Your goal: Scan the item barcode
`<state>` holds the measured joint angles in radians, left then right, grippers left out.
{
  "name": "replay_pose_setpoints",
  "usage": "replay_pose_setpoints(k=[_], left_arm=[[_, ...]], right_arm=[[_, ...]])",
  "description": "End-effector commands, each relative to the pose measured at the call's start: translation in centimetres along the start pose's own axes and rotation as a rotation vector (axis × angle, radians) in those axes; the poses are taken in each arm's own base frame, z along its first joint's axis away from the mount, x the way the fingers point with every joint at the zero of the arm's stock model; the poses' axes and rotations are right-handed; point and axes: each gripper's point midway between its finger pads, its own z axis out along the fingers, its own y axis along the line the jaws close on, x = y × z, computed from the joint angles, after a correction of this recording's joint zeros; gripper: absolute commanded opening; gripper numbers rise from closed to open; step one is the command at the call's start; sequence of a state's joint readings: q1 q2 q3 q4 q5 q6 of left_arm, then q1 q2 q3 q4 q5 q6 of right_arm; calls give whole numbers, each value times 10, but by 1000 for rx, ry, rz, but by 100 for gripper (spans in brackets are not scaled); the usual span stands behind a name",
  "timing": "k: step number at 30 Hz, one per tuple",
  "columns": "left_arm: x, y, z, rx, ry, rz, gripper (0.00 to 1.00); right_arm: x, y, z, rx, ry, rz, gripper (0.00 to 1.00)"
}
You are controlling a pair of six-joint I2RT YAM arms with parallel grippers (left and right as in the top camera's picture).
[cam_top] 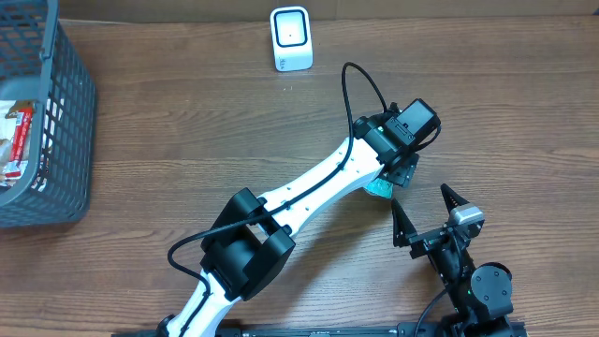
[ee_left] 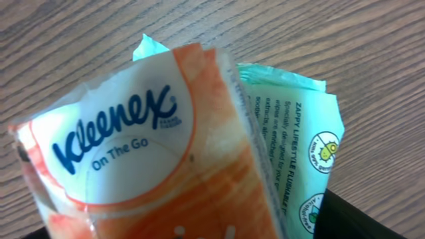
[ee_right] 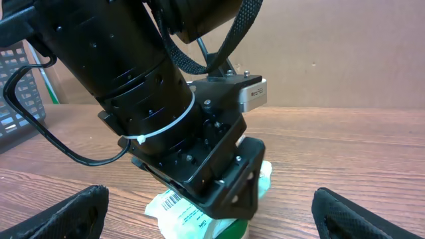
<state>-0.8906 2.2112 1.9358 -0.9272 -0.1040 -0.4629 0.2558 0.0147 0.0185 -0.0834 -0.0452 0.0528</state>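
Note:
An orange and white Kleenex tissue pack [ee_left: 153, 146] fills the left wrist view, lying partly over a mint-green wipes pack [ee_left: 299, 139] on the wooden table. One black finger [ee_left: 352, 219] of the left gripper shows at the lower right, with a strip of the wipes pack visible between it and the Kleenex pack. From overhead the left gripper [cam_top: 393, 178] hangs low over the teal pack [cam_top: 378, 187]. In the right wrist view a barcode label [ee_right: 174, 201] shows on the pack under the left gripper's body [ee_right: 226, 179]. My right gripper [cam_top: 426, 217] stands open just to the right, empty. The white scanner [cam_top: 291, 37] stands at the far edge.
A grey plastic basket [cam_top: 75, 122] holding packaged goods stands at the far left. The left arm [cam_top: 309, 187] stretches diagonally across the middle of the table, its black cable looping above the wrist.

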Motion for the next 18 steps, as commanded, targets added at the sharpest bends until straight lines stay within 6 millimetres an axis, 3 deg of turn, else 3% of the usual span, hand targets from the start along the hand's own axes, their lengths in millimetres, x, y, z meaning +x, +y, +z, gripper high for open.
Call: replay_pose_setpoints(k=[1,12,18], left_arm=[[-9,-3,-9,-17,-42,29,68],[-11,-2,-16,-18,-50,29,68],[-10,-1,-17,-22,-49,33,75]], right_arm=[[2,-1,0,1,-4,3,100],[2,-1,0,1,-4,4,100],[2,-1,0,1,-4,3,100]])
